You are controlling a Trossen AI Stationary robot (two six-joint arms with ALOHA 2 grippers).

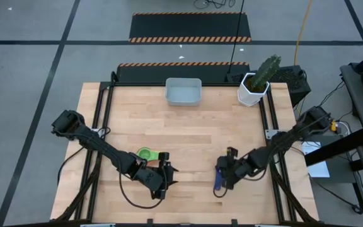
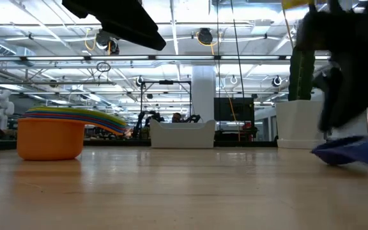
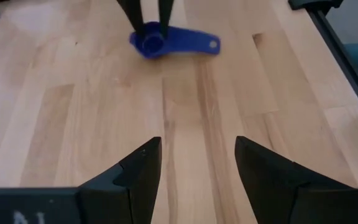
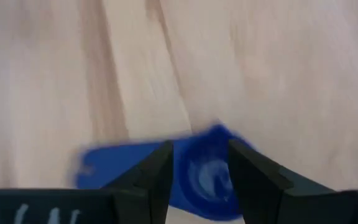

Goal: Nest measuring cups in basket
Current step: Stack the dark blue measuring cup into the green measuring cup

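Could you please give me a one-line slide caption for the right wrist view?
Right gripper poised over the dark blue measuring cup on the wooden table, fingers straddling its bowl.

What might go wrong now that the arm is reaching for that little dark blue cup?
The right gripper straddles the bowl of the dark blue cup, which lies flat on the table. Closing on such a low, small rim, the fingers might slip and flick it away. The basket sits at the far edge, so the cup might drop on the way. The nested stack waits near the left gripper.
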